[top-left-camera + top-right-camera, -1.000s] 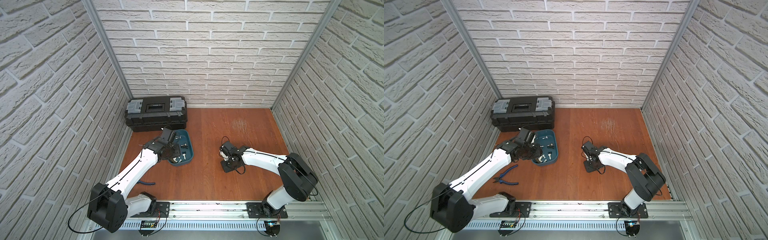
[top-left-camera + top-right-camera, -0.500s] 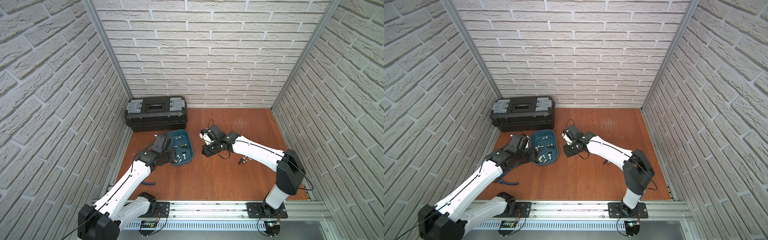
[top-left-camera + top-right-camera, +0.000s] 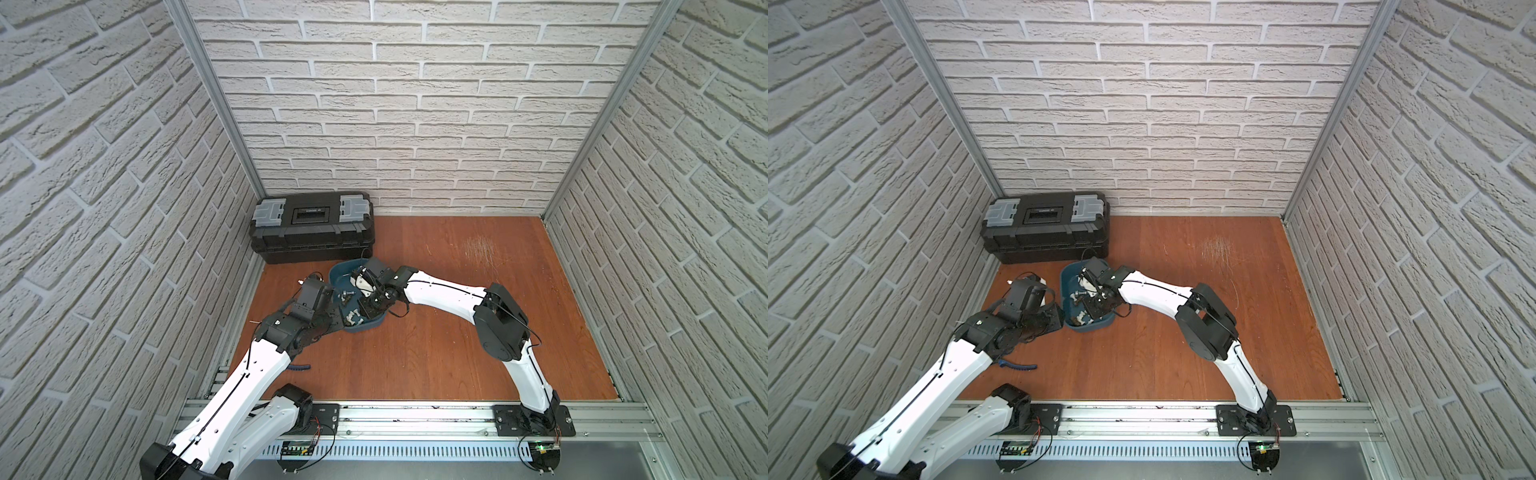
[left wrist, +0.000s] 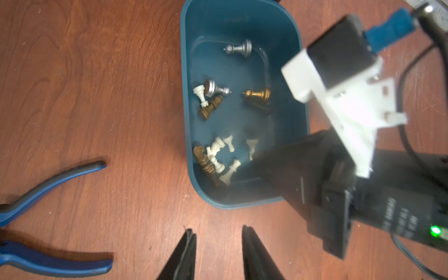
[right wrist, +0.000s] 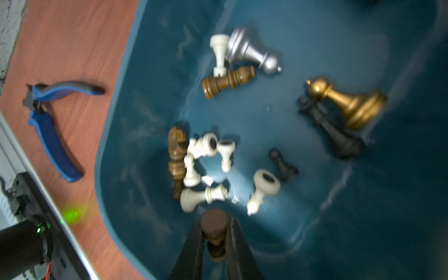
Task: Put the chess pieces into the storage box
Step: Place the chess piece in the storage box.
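While the right tool (image 5: 215,218) is clamped on a brown chess piece (image 5: 214,230) over the storage box (image 3: 363,329), the left tool (image 4: 218,236) stands apart and empty just beside it. Other chess pieces (image 5: 208,148) lie scattered inside that teal box, left of centre in both top views.

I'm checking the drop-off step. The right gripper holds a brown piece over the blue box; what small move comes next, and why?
Probably open the right gripper. It is shut on the brown piece, which hangs over the box, near other pieces, so letting go should drop it in.
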Robot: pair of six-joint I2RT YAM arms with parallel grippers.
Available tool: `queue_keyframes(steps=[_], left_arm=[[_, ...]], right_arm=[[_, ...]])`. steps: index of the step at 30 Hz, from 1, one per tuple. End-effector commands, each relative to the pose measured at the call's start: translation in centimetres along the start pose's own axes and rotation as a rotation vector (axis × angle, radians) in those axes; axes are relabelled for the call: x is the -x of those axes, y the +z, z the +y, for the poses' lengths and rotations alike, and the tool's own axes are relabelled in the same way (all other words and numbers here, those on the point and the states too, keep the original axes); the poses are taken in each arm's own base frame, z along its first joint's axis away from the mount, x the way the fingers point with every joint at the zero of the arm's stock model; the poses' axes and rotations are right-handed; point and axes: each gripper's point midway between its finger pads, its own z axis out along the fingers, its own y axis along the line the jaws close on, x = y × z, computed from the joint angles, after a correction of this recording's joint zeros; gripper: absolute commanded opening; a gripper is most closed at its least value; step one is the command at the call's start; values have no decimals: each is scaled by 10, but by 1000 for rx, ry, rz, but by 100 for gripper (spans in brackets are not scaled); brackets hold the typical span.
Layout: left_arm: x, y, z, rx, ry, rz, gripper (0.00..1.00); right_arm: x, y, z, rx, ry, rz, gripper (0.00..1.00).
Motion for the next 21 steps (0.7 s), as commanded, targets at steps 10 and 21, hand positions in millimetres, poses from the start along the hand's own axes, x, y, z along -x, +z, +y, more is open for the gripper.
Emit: queue_keyframes(steps=[10, 21], left_arm=[[0, 4, 6, 24, -3, -5, 37], [8, 2, -1, 10, 7, -19, 37]], right_arm=[[44, -16, 2, -39, -13, -114, 32], [39, -83, -14, -77, 32, -223, 36]])
